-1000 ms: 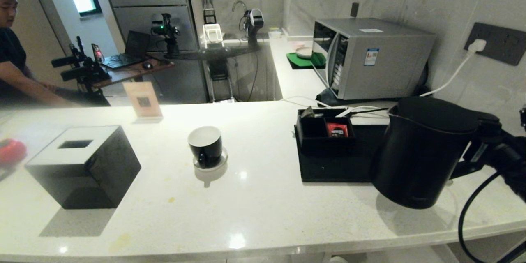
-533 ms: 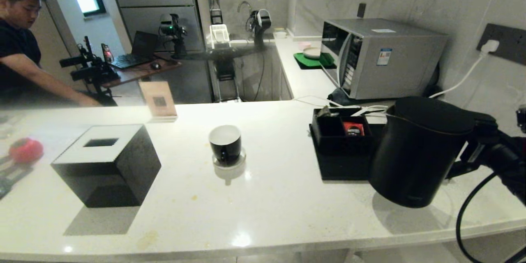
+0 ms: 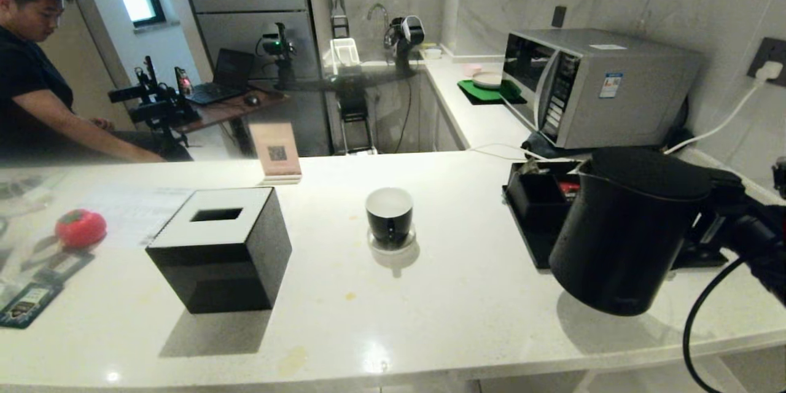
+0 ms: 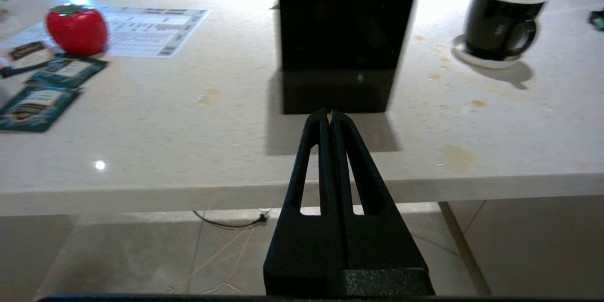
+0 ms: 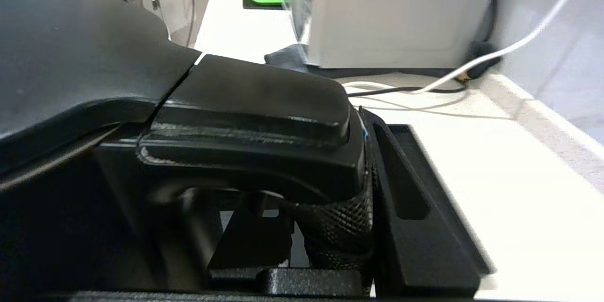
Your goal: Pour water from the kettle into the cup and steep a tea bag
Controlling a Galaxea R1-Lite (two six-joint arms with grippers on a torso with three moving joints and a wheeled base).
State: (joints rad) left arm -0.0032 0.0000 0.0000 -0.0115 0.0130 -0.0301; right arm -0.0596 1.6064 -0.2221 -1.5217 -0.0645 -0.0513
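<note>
White stone counter [image 3: 430,295] in a kitchen, with a microwave [image 3: 602,86] against the far wall and a person [image 3: 37,86] seated beyond the counter's far edge. We see the right gripper [image 3: 715,221] at the right, its fingers [image 5: 344,226] clamped on the loop handle of the kettle [image 3: 626,227], which hangs upright just above the counter, spout toward the cup [image 3: 389,216]. The cup stands on its saucer [image 3: 393,241] near the counter's middle, well apart from the kettle. Behind the kettle lies a black tray [image 3: 540,209] of sachets; we cannot tell which is the tea bag. The left gripper [image 4: 329,118], fingers pressed together, waits at the counter's near edge, facing a black tissue box [image 3: 221,245]. We judge the risks to be these: the kettle may spill before reaching the cup, its heavy body may swing in the grip on the handle, or its base may knock the tray.
</note>
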